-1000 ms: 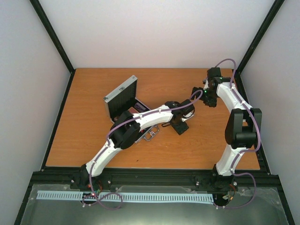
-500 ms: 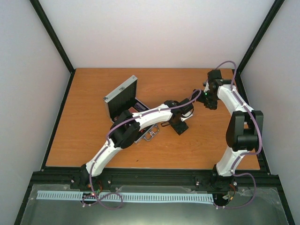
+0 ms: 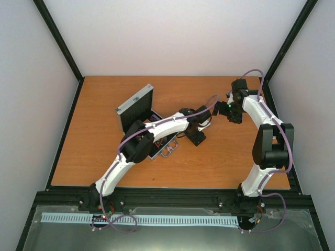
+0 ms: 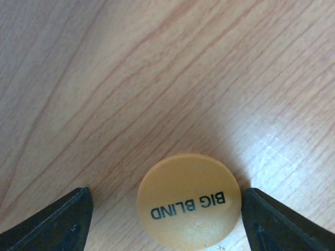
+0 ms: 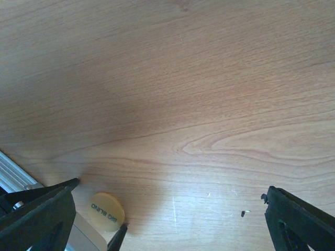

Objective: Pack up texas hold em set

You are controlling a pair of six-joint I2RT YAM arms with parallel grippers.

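Left jaws stand wide open, low over the wooden surface (image 4: 131,78), straddling a round orange disc (image 4: 188,201) printed BIG BLIND. One tip sits just beside the disc's rim, the other clearly apart. Right jaws are spread wide too, above bare wood, and their camera shows the same disc near one tip. Only the overhead view gives the wider layout: the silver case (image 3: 135,106) lies open left of centre (lid propped up), the left arm (image 3: 162,125) crosses its base, and the right arm (image 3: 261,120) keeps near the right edge. Open wood runs along the far and near edges.
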